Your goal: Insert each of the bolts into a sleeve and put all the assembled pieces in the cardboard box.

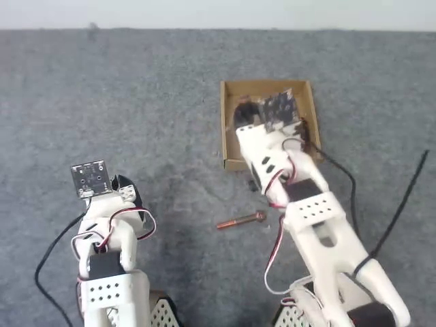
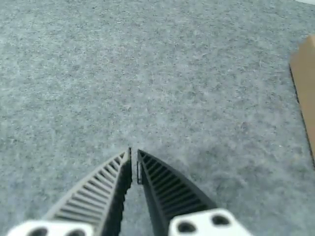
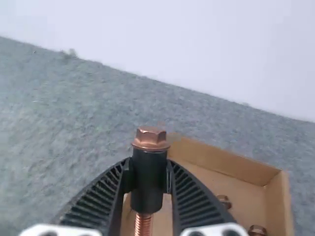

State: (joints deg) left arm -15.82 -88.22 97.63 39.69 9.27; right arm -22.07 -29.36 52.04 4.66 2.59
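My right pincer (image 3: 147, 166) pinches a black sleeve (image 3: 146, 184) with a copper bolt (image 3: 150, 139) through it, upright above the cardboard box (image 3: 231, 160). A second bolt (image 1: 242, 221) lies just near of the box. My left pincer (image 2: 134, 155), pressed together, hangs well left over grey carpet (image 2: 147, 73).

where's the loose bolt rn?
High view: the loose bolt lies on the grey mat, on the robot's side of the cardboard box, just left of the right arm.
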